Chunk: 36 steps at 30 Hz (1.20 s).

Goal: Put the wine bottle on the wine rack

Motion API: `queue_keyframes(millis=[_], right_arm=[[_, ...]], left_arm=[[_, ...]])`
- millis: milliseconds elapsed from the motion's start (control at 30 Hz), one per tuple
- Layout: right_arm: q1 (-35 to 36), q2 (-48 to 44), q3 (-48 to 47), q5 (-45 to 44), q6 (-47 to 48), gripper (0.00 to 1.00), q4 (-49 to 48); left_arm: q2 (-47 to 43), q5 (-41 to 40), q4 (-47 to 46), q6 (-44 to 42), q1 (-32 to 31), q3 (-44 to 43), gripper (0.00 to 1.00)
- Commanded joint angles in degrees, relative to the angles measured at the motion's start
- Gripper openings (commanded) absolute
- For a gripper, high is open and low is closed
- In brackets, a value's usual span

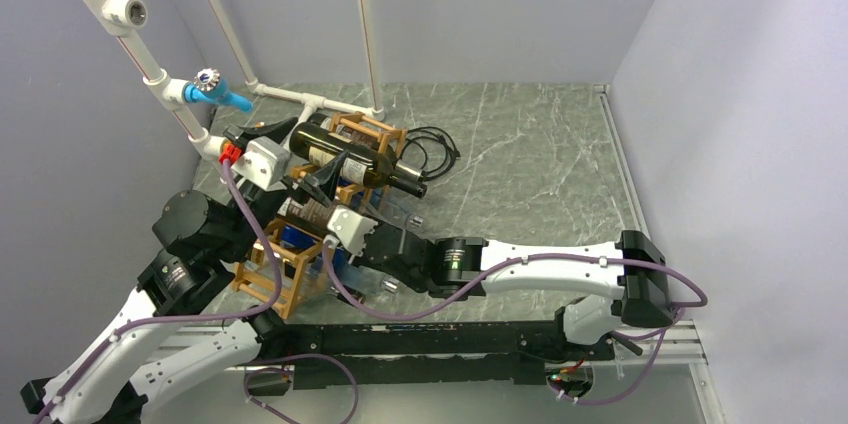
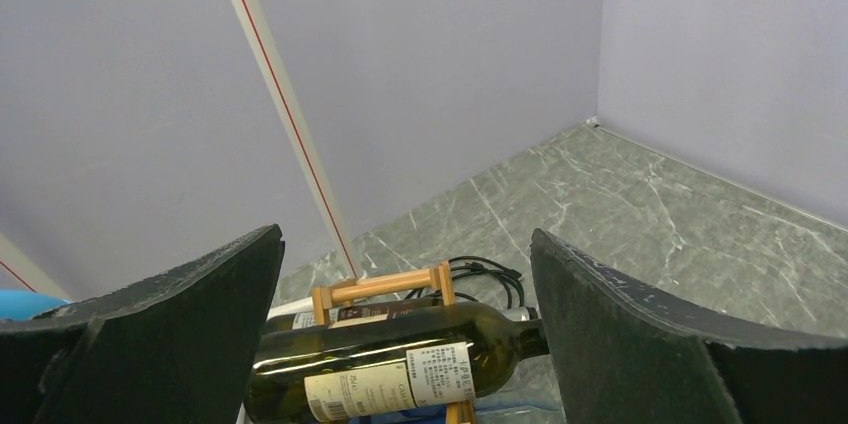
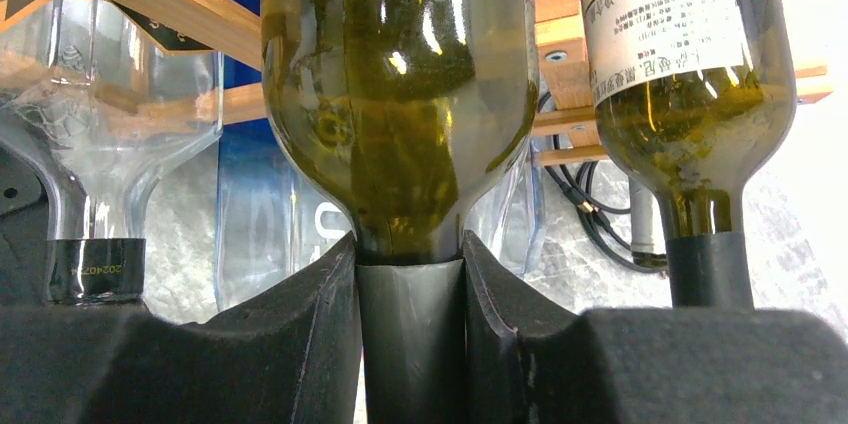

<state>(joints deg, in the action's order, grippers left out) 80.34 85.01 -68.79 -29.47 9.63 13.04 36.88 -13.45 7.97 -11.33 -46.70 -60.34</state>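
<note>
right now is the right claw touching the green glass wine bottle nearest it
Touching. Right wrist view: right claw pinches the green glass wine bottle by its neck.

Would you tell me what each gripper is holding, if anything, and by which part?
The right gripper clamps a green wine bottle by its neck; the left gripper is open, holding nothing.

- Table (image 1: 540, 164): grey-green marbled top with pale veins, reaching the far and right walls.
- White pipes (image 1: 365, 24): rise slanting from the far left corner, joined by tee fittings.
- Blue valve (image 1: 218, 96): sits on the leftmost pipe.
- Black cable (image 1: 432, 149): coiled on the table, far, about midway across.
- Walls (image 1: 480, 4): plain pale lilac.
</note>
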Motion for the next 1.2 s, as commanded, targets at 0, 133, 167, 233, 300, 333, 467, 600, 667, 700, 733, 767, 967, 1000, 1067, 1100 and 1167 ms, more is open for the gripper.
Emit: queue_keyframes(millis=[0, 133, 167, 233, 300, 333, 467, 600, 667, 700, 733, 767, 967, 1000, 1067, 1100, 1167], right_arm=[[-0.36, 0.0, -4.27, -1.71, 0.39, 0.0, -6.15], [-0.44, 1.21, -5.69, 0.21, 0.98, 0.05, -3.92], [-0.44, 1.64, -6.14, 0.44, 1.19, 0.08, -3.19], [-0.44, 2.36, -6.9, 0.72, 1.25, 0.1, -2.26], [-0.45, 2.81, -7.09, 1.23, 1.24, 0.12, -1.94], [-0.44, 2.99, -7.14, 1.3, 1.11, 0.14, -1.82], [-0.57, 3.58, -7.46, 1.35, 0.7, 0.26, -0.83], [-0.7, 3.76, -8.01, 1.48, -0.29, 0.44, 0.56], [-0.71, 3.5, -7.94, 1.54, -1.2, 0.53, 0.96], [-0.71, 3.34, -7.79, 1.51, -1.67, 0.57, 1.08], [-0.71, 3.03, -7.64, 1.53, -1.98, 0.59, 1.23], [-0.71, 2.72, -7.52, 1.57, -2.35, 0.61, 1.41], [-0.62, -1.2, -7.39, 2.08, -5.4, 0.74, 2.96], [-0.62, -1.77, -7.78, 2.06, -6.41, 0.78, 3.75], [-0.62, -2.82, -9.18, 2.72, -8.26, 0.86, 6.15], [-0.56, -3.63, -9.66, 3.53, -9.12, 0.96, 7.1], [-0.53, -6.11, -9.95, 4.14, -12.45, 1.0, 7.81]], left_arm=[[0.21, -1.11, -2.16, -0.7, 0.23, 0.04, 0.99], [0.12, -1.3, -2.42, -0.86, 0.21, 0.28, 0.99], [0.05, -1.36, -2.43, -0.88, 0.2, 0.3, 0.99], [0.07, -1.46, -2.43, -0.89, 0.21, 0.31, 0.99], [0.1, -1.61, -2.43, -0.97, 0.2, 0.35, 0.99], [0.02, -1.68, -2.43, -0.97, 0.2, 0.39, 0.99], [-0.23, -2.17, -2.59, -1.15, 0.24, 0.48, 0.99], [-0.78, -2.52, -2.82, -1.24, 0.21, 0.72, 0.99], [-1.11, -2.84, -2.99, -1.4, 0.2, 0.91, 0.99], [-1.27, -3.12, -3.15, -1.53, 0.2, 0.99, 0.99], [-1.43, -3.38, -3.28, -1.69, 0.23, 1.13, 0.99], [-1.54, -3.63, -3.37, -1.75, 0.23, 1.22, 0.99], [-2.16, -4.89, -4.0, -2.5, 0.2, 1.79, 0.99], [-2.26, -4.96, -4.0, -2.55, 0.2, 1.88, 0.99], [-2.35, -5.08, -4.19, -2.71, 0.2, 1.98, 0.99], [-2.34, -5.09, -4.12, -2.73, 0.2, 1.92, 0.99], [-2.48, -4.89, -3.72, -2.52, 0.29, 1.56, 0.99]])
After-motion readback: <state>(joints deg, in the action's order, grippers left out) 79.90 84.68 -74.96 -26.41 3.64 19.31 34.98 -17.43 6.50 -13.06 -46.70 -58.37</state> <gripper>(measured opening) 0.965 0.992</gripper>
